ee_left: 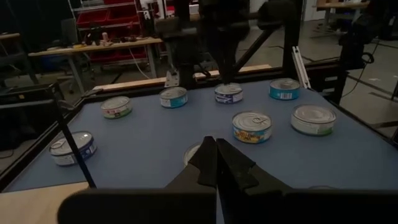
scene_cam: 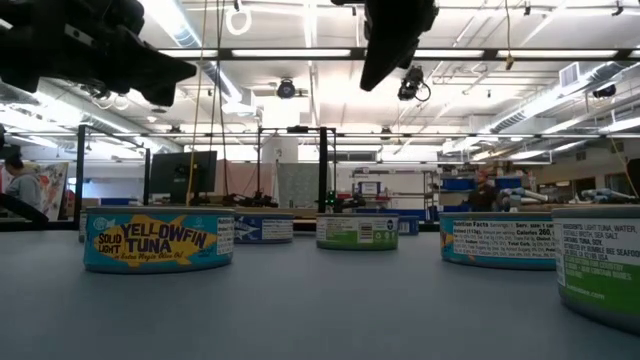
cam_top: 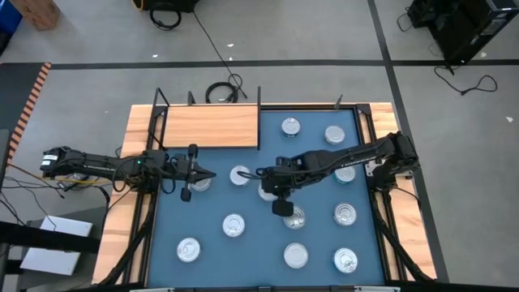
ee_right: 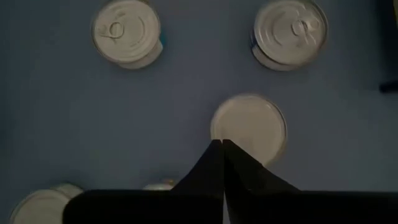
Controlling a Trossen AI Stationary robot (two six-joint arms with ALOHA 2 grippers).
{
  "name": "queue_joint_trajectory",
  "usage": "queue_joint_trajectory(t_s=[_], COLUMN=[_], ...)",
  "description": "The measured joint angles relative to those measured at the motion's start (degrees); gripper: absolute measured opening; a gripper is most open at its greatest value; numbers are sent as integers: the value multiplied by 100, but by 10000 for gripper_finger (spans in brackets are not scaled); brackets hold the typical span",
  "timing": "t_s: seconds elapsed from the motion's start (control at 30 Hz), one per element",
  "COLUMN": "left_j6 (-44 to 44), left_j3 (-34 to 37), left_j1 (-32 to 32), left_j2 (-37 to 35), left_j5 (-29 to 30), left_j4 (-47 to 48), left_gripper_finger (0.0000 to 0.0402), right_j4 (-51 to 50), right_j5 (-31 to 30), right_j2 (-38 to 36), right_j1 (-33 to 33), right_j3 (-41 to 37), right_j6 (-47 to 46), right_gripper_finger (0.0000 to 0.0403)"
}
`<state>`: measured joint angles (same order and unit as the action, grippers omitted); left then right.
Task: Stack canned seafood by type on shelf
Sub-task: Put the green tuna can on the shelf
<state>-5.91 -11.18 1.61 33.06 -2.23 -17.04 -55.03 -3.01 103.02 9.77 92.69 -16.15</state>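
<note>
The light-brown rectangular wooden shelf board (cam_top: 211, 126) with thin black metal posts lies at the far left corner of the large blue mat (cam_top: 215, 243) and carries no tins. The small, flat, round silver metal tins of canned seafood (cam_top: 233, 225) lie scattered singly across the blue mat, none stacked; two sit near the far right corner (cam_top: 290, 126), several along the right side (cam_top: 345, 214) and the near edge (cam_top: 188, 250). The left gripper (cam_top: 209, 173) is positioned over the mat just in front of the shelf board, fingers pressed together and holding nothing, with one tin (cam_top: 199, 183) directly beside it. The right gripper (cam_top: 261, 173) is positioned near the mat centre, its fingers (ee_right: 221, 163) closed tip to tip and empty, above a plain-lidded tin (ee_right: 249, 126). In the low view, the large tin (scene_cam: 158, 239) at the left bears a yellowfin tuna label.
</note>
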Motion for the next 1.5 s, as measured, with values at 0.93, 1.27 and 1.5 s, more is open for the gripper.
queue_joint_trajectory(t_s=[0.93, 1.27, 1.5], left_j6=[131, -4, -4], left_j3=[-2, -2, -2], left_j1=[0, 0, 0], left_j2=[118, 118, 118], left_j5=[77, 55, 53], left_j4=[-18, -24, -23], left_gripper_finger=[3, 3, 4], right_j4=[-473, 602, 1024], right_j5=[-1321, -1794, -2291], right_j2=[1412, 1412, 1410], right_j1=[768, 890, 897], right_j3=[468, -360, -851], right_j6=[426, 854, 1228], right_gripper_finger=[51, 103, 104])
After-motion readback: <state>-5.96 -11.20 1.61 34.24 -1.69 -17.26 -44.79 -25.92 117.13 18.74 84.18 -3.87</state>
